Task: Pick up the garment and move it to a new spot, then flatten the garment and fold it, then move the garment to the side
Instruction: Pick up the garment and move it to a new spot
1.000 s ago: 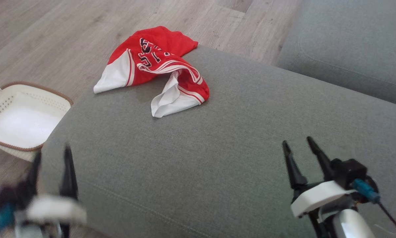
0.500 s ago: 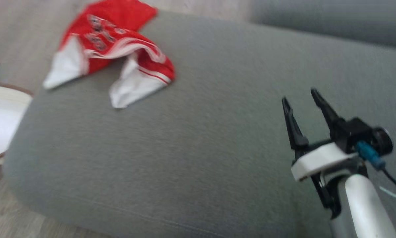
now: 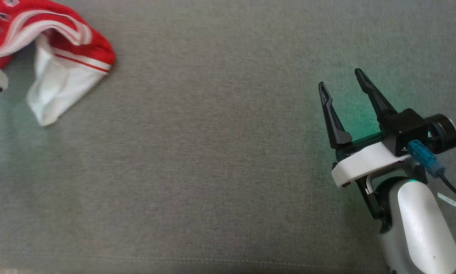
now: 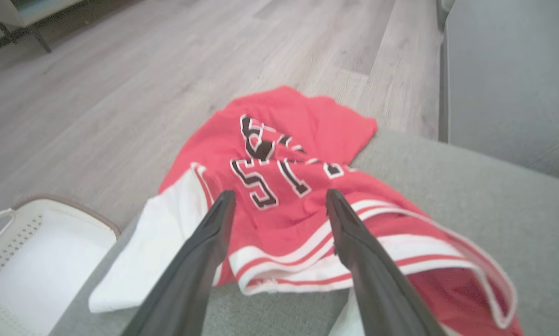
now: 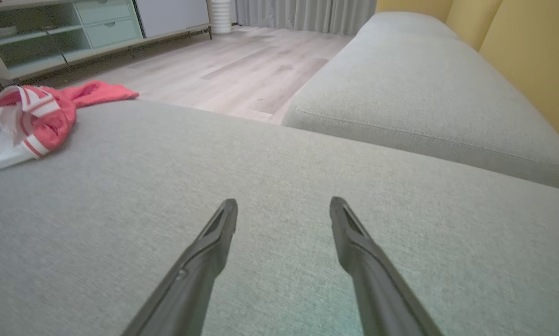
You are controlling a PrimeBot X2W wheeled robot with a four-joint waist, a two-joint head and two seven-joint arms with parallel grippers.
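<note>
Glossy white forearm (image 3: 420, 224), white wrist plate (image 3: 365, 165), blue connector (image 3: 423, 155), black cable (image 3: 452, 187), long black tapered jaws

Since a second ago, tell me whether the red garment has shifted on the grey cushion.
No. The garment keeps its crumpled shape over the far corner of the cushion beside the basket; the head camera turned, sliding it up-left in that view.
</note>
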